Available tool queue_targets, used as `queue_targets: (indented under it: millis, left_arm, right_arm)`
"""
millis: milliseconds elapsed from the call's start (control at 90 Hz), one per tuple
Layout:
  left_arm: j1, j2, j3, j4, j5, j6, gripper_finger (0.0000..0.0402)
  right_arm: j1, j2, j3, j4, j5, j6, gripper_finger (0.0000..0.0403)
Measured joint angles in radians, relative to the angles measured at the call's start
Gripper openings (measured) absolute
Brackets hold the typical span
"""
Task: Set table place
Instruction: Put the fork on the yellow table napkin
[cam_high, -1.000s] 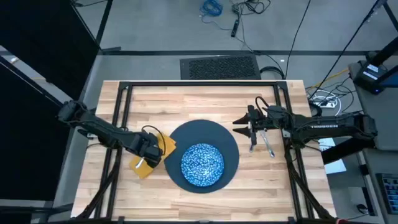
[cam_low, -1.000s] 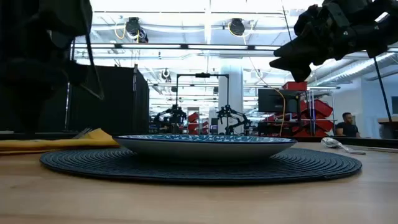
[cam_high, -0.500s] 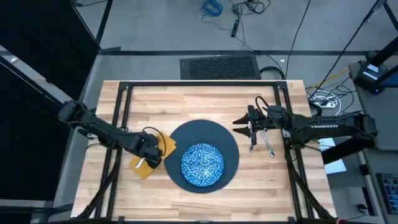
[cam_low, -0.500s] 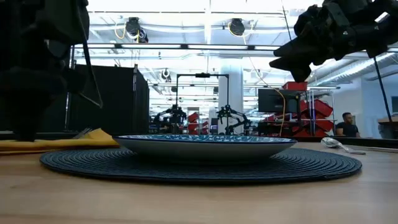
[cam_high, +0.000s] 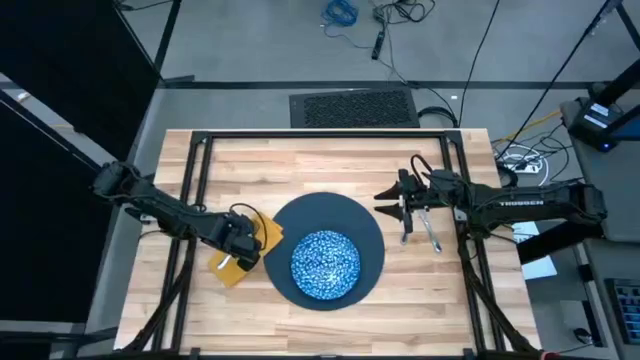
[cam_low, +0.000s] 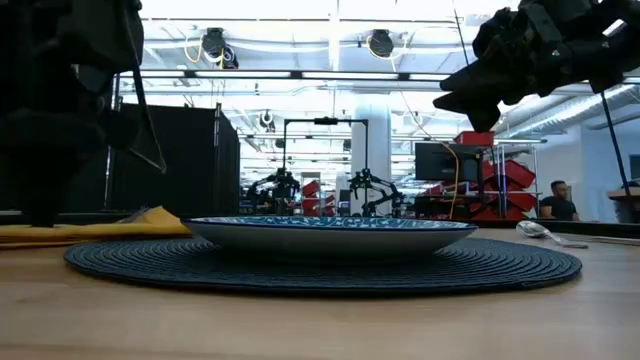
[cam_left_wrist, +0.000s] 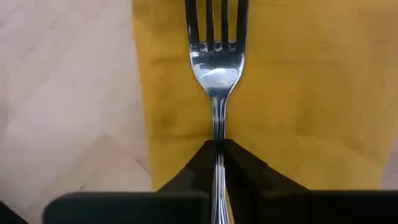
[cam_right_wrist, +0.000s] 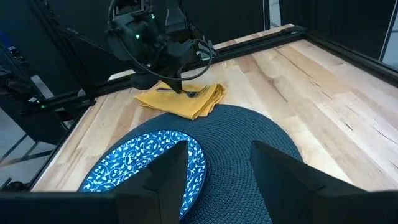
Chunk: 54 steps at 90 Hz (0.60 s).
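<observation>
On the table (cam_high: 300, 160) lies the large dark round placemat (cam_high: 365, 225) with the blue-and-white speckled dish (cam_high: 325, 264) on it. Left of the placemat lies the mustard-yellow napkin (cam_high: 268, 233). My left gripper (cam_left_wrist: 217, 146) stands over the napkin (cam_left_wrist: 298, 93), shut on the silver fork (cam_left_wrist: 216, 68). A knife (cam_high: 406, 228) and a spoon (cam_high: 432, 235) lie on the wood right of the placemat. My right gripper (cam_right_wrist: 214, 180) hangs open above the placemat's far right edge, beside the knife, with nothing between its fingers. My left gripper pinches the fork's handle (cam_left_wrist: 217, 134) between its two fingertips, just behind the tines' neck. The fingers come from above, pointing down, astride the handle. The fork runs along the napkin with its tines (cam_left_wrist: 216, 25) pointing away from the gripper; whether it rests on the cloth, I cannot tell.
A black metal frame (cam_high: 320, 135) runs around the tabletop. Bare wood lies beyond the placemat toward the far edge (cam_high: 320, 165) and at the near right (cam_high: 430, 300). Beyond the table are cables, a dark mat and, in the low view, a person (cam_low: 560, 200) far off.
In the low view my left gripper has sunk a little toward the napkin. The fork, napkin, placemat and right arm have kept still.
</observation>
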<state>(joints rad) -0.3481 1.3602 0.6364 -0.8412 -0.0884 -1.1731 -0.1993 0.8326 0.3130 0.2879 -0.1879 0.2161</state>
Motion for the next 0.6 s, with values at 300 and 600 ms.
queue_targets:
  millis: [300,600]
  left_arm:
    - [0.029,-0.008,0.128,-0.15,0.005,-0.04,0.0001]
    - [0.054,0.006,0.171,-0.096,0.088,-0.049,0.0]
  right_arm:
    - [0.0,0.0,0.0,0.0,0.0,0.008,0.0167]
    - [0.0,0.0,0.0,-0.004,-0.009,0.005,0.0167]
